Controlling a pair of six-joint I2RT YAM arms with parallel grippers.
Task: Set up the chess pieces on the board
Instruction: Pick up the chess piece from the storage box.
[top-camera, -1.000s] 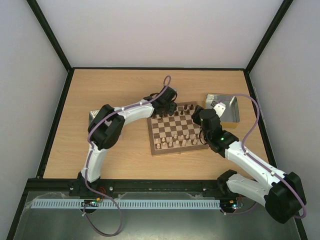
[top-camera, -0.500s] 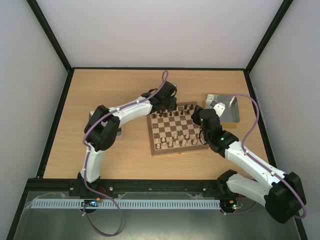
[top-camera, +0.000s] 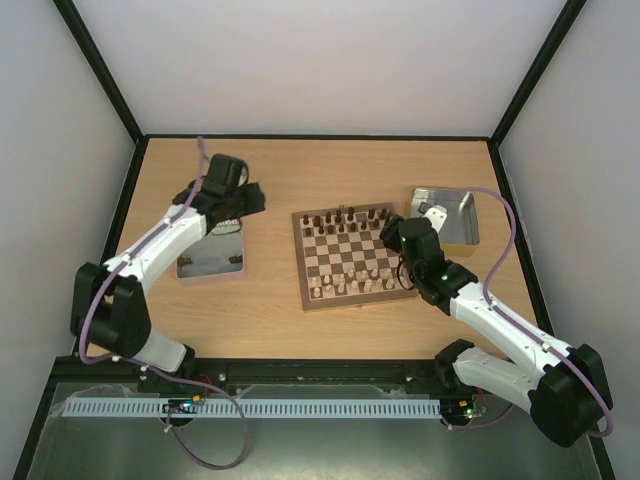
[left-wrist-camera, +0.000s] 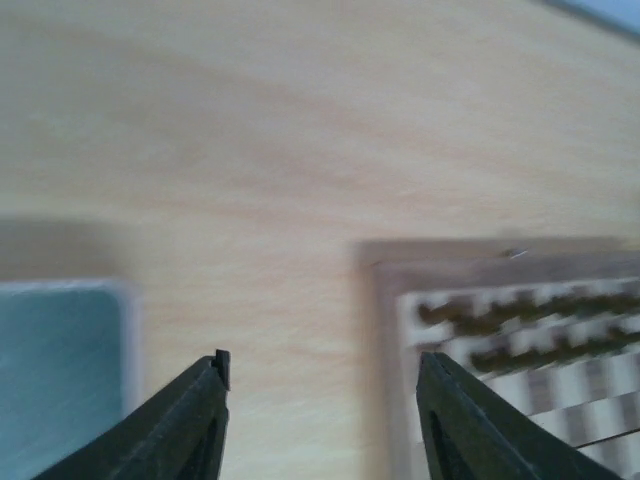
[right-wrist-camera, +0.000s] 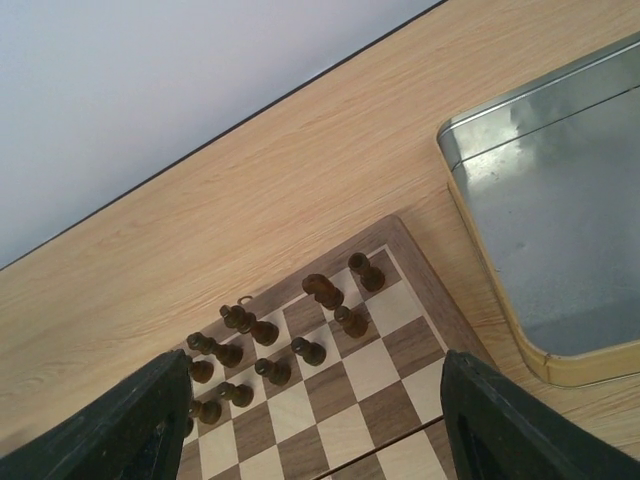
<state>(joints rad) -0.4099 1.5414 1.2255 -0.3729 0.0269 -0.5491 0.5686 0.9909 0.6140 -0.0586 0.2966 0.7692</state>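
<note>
Left hand above wooden table

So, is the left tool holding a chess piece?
No, in the wrist view the left tool is open, with nothing between its jaws.

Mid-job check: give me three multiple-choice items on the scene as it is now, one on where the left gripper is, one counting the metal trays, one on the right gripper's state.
1. The left gripper is:
A) over the middle of the board
B) left of the board, near the left tray
C) down at its own base

2. Metal trays on the table:
A) one
B) three
C) two

3. The right gripper is:
A) open and empty
B) shut on a dark piece
C) shut, empty

Answers:
1 B: its wrist view shows bare table between the fingers, with the board to the right.
2 C: the left tray and the right tray flank the board.
3 A: its fingers stand wide apart, with nothing between them.
</note>
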